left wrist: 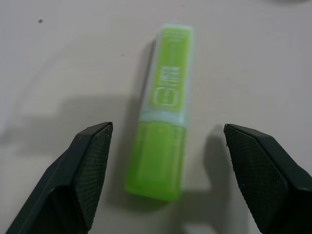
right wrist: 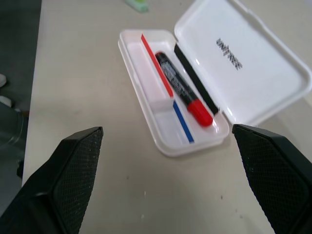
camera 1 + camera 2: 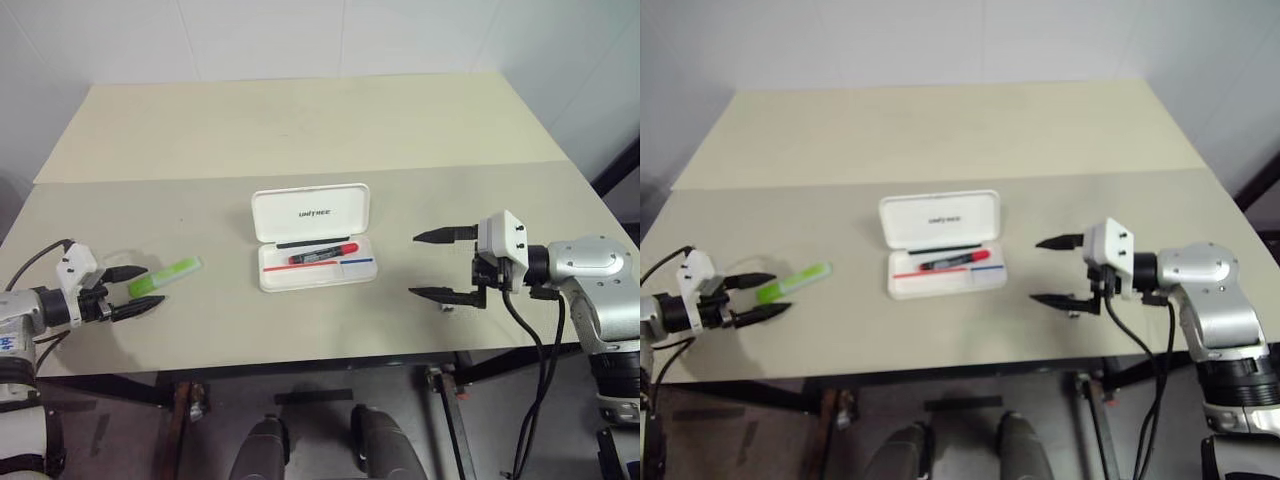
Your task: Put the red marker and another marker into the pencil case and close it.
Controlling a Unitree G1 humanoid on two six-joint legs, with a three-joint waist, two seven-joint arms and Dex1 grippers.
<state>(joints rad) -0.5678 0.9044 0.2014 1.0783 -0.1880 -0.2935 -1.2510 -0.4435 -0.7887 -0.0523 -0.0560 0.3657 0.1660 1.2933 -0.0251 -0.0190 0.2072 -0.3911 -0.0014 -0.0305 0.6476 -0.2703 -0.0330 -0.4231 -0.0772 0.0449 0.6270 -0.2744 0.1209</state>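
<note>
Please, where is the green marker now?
The green marker lies on the table to the robot's left of the open pencil case, just ahead of the left gripper, whose jaws stand open.

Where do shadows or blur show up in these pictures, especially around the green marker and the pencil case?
Left wrist view: the green marker throws a soft shadow on the table beside it, and its near end looks softer than its label. Right wrist view: the pencil case and red marker look sharp, with hardly any shadow. Left eye view: light falls even and flat, without glare on the case lid.
</note>
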